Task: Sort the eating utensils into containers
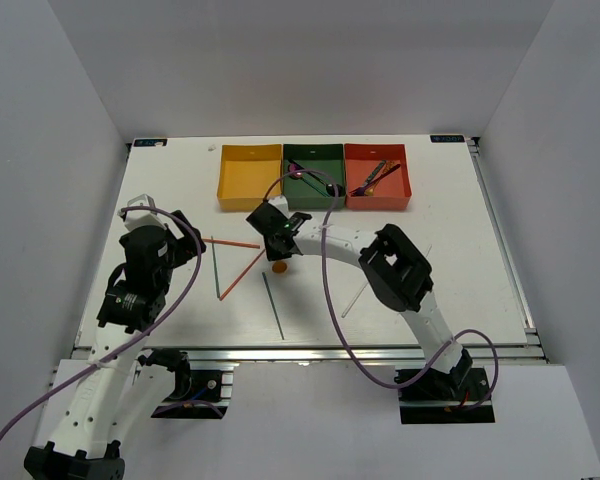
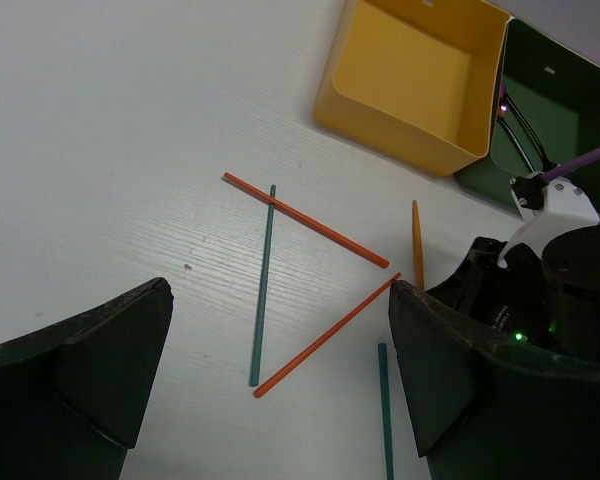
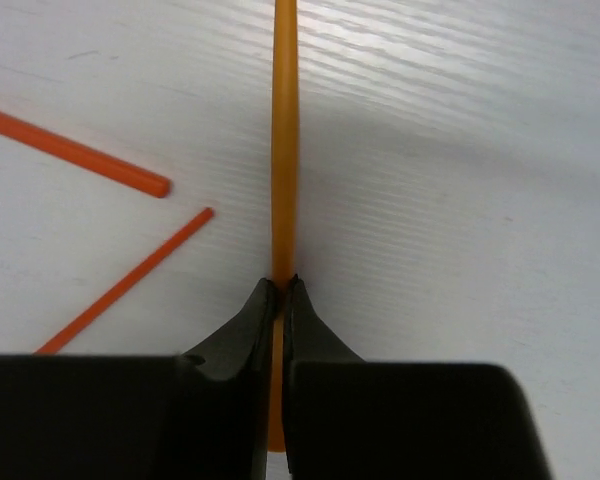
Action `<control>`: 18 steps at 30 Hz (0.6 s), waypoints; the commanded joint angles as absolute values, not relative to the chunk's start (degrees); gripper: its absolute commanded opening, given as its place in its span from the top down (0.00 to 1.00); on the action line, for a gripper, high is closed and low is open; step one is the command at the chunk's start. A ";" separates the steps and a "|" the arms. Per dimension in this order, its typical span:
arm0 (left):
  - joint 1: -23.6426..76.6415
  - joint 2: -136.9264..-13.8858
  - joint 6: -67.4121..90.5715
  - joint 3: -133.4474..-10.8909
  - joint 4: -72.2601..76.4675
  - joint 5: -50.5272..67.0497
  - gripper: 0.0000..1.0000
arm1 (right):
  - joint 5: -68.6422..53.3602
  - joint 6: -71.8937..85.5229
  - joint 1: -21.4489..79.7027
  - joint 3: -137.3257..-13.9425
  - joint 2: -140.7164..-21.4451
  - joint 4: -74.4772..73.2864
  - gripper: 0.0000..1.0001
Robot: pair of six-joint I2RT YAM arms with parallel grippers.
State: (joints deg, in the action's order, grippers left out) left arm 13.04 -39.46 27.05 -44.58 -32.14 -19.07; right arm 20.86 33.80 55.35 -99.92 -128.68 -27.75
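Counter (image 1: 460, 260) white, walls (image 1: 50, 150) grey; label (image 1: 448, 138) at 1 o'clock unreadable; right gripper (image 3: 283, 285) pinches, seemingly, orange spoon (image 3: 284, 150); left gripper (image 2: 280, 300) gapes.

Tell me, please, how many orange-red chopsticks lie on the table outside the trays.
2. The first orange-red chopstick crosses a grey-green chopstick near its far end; the second orange-red chopstick lies diagonally nearer the arm bases. The right arm may hide more.
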 commanded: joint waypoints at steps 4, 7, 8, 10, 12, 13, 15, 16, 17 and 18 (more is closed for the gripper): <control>13.10 -38.94 27.16 -44.47 -31.90 -18.98 0.02 | 22.76 33.85 53.44 -91.41 -122.18 -30.41 1.00; 13.18 -39.20 27.07 -44.47 -31.82 -18.81 0.02 | 22.07 28.06 53.44 -90.62 -116.82 -30.77 1.00; 13.18 -39.20 27.07 -44.47 -31.82 -18.72 0.02 | 18.75 22.12 53.35 -89.83 -114.98 -29.37 1.00; 13.10 -39.37 27.07 -44.47 -31.82 -18.81 0.02 | 16.01 15.15 53.18 -87.11 -109.35 -23.92 1.00; 13.18 -39.46 27.07 -44.47 -31.82 -18.72 0.02 | 13.19 4.47 51.69 -84.74 -104.71 -18.32 1.00; 13.18 -39.55 27.07 -44.47 -31.82 -18.72 0.02 | 12.92 1.18 50.64 -84.29 -103.72 -16.63 1.00; 13.10 -39.81 27.07 -44.56 -31.82 -18.72 0.02 | 7.85 -7.94 46.07 -84.46 -102.75 -14.25 1.00; 13.18 -39.90 27.07 -44.47 -31.82 -18.81 0.02 | 5.21 -10.87 44.14 -86.55 -103.35 -13.80 1.00; 13.18 -40.16 27.07 -44.47 -31.82 -18.81 0.02 | 1.79 -13.86 40.99 -88.14 -104.32 -14.06 1.00; 13.10 -40.25 27.07 -44.56 -31.82 -18.90 0.02 | 1.58 -16.93 39.83 -90.16 -107.11 -14.76 1.00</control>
